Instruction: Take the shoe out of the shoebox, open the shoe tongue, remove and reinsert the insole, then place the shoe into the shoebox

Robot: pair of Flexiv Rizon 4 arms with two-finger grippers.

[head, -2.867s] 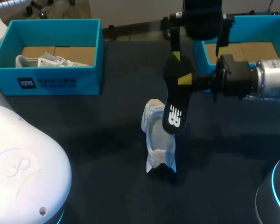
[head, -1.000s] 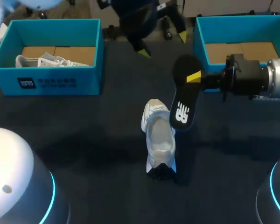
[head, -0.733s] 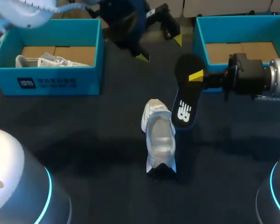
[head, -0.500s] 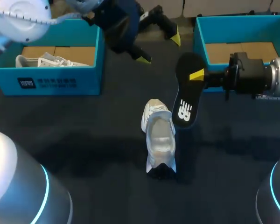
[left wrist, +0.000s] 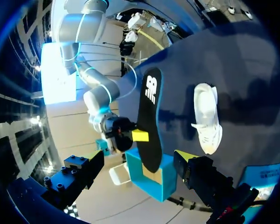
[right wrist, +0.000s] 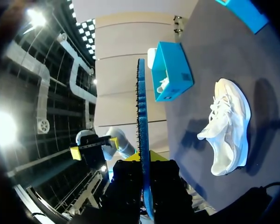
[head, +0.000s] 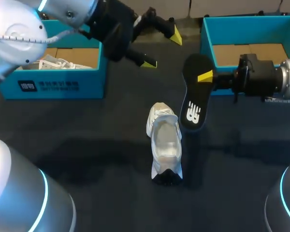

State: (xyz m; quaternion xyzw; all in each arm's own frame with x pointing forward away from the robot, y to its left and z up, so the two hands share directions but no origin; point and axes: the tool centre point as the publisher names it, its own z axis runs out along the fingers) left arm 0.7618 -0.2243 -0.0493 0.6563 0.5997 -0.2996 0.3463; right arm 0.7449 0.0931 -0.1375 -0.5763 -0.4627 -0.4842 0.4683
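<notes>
Right, the right jaws are clamped on the black insole (head: 192, 96), one yellow fingertip (head: 205, 76) pressed flat on its face near the upper, rounded end. The insole hangs down from those jaws on a slant, clear of the worktop (head: 87, 145), logo end lowest. From the right wrist camera it shows edge-on (right wrist: 142, 135), a thin blue-black strip rising straight out from between the fingers.

Below the right jaws and a little to the side sits the white shoe (head: 164, 145), out of either box, resting on the dark worktop with its mouth facing up. The insole's low end hangs just beside the shoe's far end; whether they touch, the head view does not settle, though the left wrist camera shows the insole (left wrist: 149, 123) and the shoe (left wrist: 206, 119) apart. The right wrist camera catches the shoe (right wrist: 228, 126) from the side, laces showing.

Over to the left jaws: spread wide and holding nothing, yellow fingertips (head: 149, 63) well apart above the worktop. Ahead of them, framed between the two fingers, are the insole and the right arm's pinching tip (left wrist: 140, 135).

Just beside the left jaws stands a blue shoebox (head: 58, 84) with a second white shoe (head: 58, 63) inside. Behind the right jaws is the other blue shoebox (head: 208, 43).
</notes>
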